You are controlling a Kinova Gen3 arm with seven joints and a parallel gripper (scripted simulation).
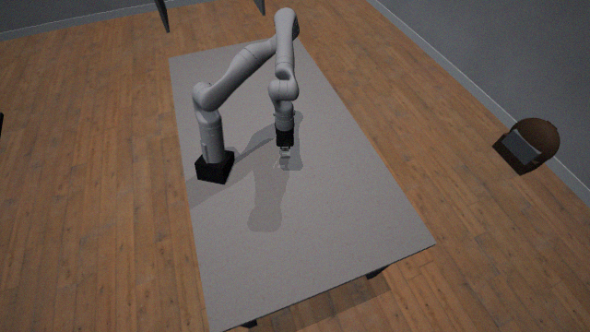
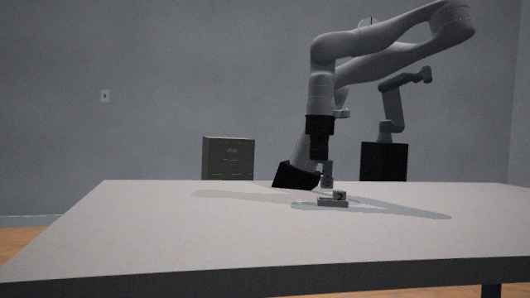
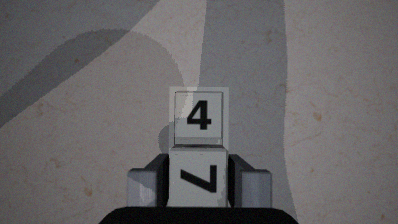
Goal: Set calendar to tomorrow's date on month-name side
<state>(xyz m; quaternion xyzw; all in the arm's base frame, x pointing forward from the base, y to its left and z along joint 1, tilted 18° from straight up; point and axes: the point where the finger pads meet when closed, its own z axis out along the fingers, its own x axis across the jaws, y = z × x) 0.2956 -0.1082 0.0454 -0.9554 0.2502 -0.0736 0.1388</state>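
Observation:
My gripper (image 1: 285,152) (image 2: 326,178) (image 3: 198,172) is shut on a white cube (image 2: 327,183) (image 3: 192,190) and holds it in the air above the tray. The held cube's top shows a 7 turned sideways in the wrist view; its mark facing the exterior camera is too small to read surely. The small grey tray (image 2: 327,203) (image 3: 171,112) lies on the table. A second cube (image 2: 339,195) (image 3: 198,132) stands in one end of it, with a 4 on top and a 2 facing the exterior camera. The month's name cannot be read. The tray's other end is hidden in the wrist view.
The arm's black base (image 1: 214,167) (image 2: 296,175) stands on the table (image 1: 323,221) (image 2: 207,236), behind the tray in the exterior view. A cabinet (image 2: 228,159) and a second arm on a black stand (image 2: 384,161) are beyond the table.

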